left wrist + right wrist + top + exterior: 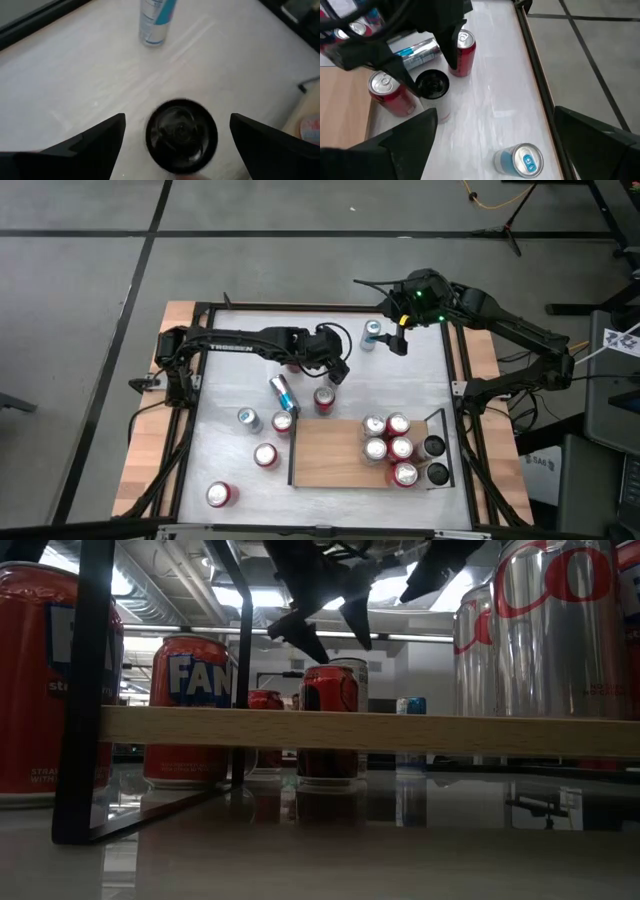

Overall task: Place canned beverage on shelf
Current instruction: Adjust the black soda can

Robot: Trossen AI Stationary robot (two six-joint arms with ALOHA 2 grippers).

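A can with a dark top and a pale body [181,132] stands upright on the white table, just beyond the far edge of the shelf [325,455], a wooden board. My left gripper [177,117] hangs open right above this can, a finger on either side and clear of it. In the right wrist view the same can [432,85] shows under the left gripper [431,70]. In the high view the left gripper [338,372] hides it. My right gripper [496,112] waits open near the table's far right, beside an upright blue can [372,332]. Several cans [390,445] stand on the shelf's right half.
A red can [323,398] stands at the shelf's far edge, next to the dark-topped can. A blue and silver can [283,392] lies on its side to the left. More upright cans [265,455] stand left of the shelf. Two black cans [435,460] stand at its right rail.
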